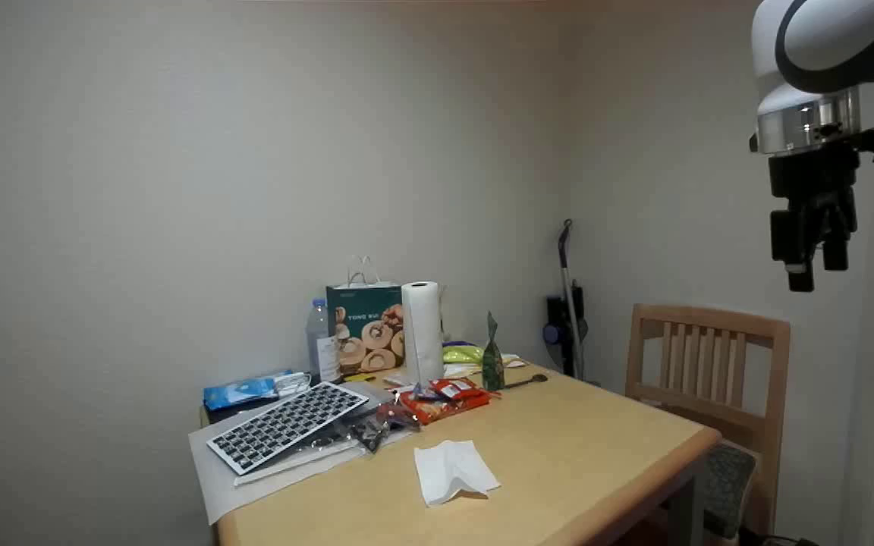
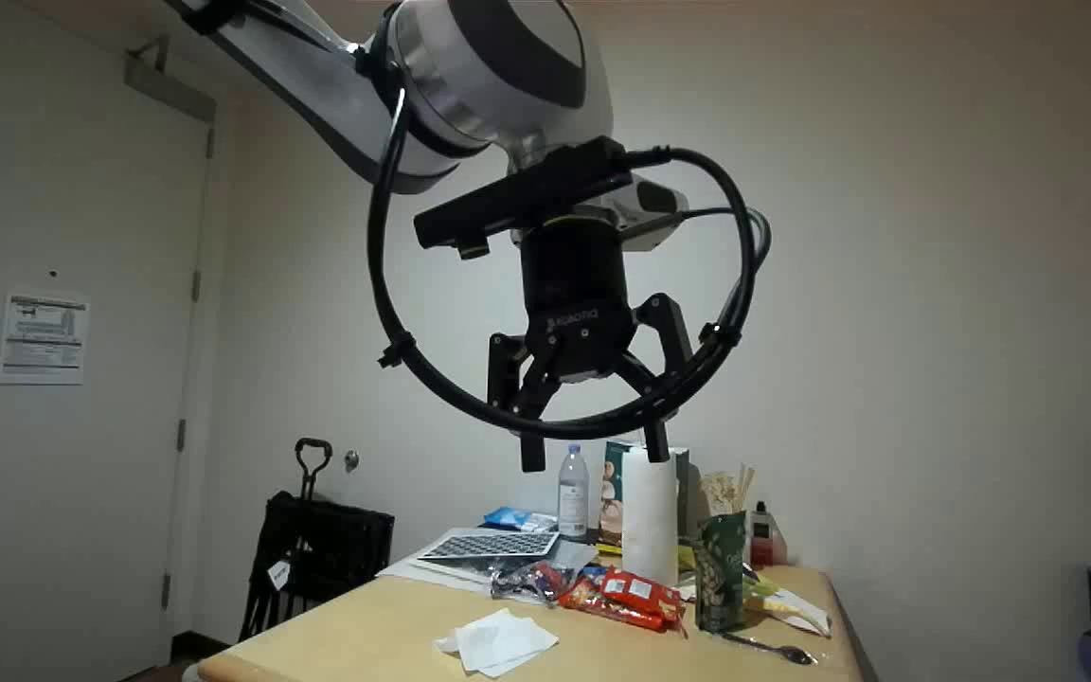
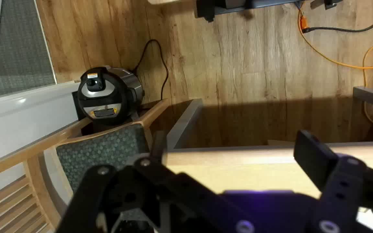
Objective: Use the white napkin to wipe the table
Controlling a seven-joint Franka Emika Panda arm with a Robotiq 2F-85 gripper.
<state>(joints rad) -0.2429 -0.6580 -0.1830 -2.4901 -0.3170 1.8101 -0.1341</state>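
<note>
While the gripper (image 2: 595, 453) hangs high and released, its fingers (image 2: 533, 455) spread wide, a cable (image 2: 572, 430) loops across part of them in an exterior view. The arm (image 1: 839, 45) above runs out of frame in both exterior views, as does the near part of the table (image 1: 581, 440) below. In the wrist view the fingers are blurred, and past them a white patch (image 3: 367, 221) shows at the bottom right, too covered to identify. There the table's edge runs straight across below the gripper, with floor (image 3: 254, 61) outside it; the chair (image 1: 710, 316) stands just beside the table, also below. Lower than the gripper and well apart lies the napkin (image 1: 448, 464), flat on the table but for a lifted fold. From it, toward the gripper's side, bare wood reaches to the edge; red packets (image 2: 635, 594) lie near it, likewise lower. The napkin is roughly square, one corner pointing toward the gripper's side in an exterior view; its long axis cannot be told.
</note>
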